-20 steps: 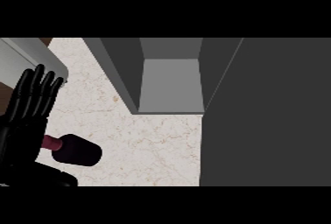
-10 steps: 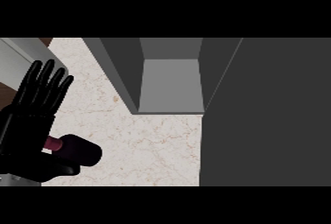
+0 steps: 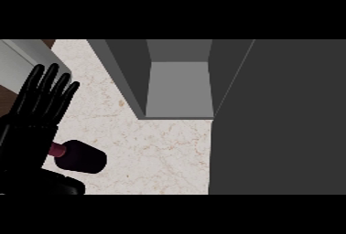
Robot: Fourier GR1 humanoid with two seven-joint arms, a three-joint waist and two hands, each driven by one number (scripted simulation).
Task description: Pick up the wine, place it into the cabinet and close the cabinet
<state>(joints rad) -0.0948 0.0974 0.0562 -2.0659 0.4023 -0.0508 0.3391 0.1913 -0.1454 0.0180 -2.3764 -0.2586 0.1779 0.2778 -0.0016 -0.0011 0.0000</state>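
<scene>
Head view. Only one hand (image 3: 42,103) shows, at the left edge, fingers (image 3: 51,84) straight and spread, pointing toward the far side of the counter (image 3: 155,151). It holds nothing. By its position it reads as the left hand; the right hand shows in no view.

The wine bottle (image 3: 82,156) lies on its side on the counter, just below and to the right of the hand's palm. Its dark body points right, and its reddish neck (image 3: 59,149) runs in under the heel of the hand. Whether neck and hand touch cannot be told, as the hand covers that spot.

The cabinet (image 3: 177,93) stands open, up and to the right of the fingertips, well apart from them. Its grey inner floor and side walls are visible. Its dark door (image 3: 283,119) fills the area farther right.

Change against the frame half a second earlier: the hand is almost where it was, the fingertips no nearer the cabinet's left wall. The bottle lies in the same place with the same heading. Cabinet and door are unchanged.
</scene>
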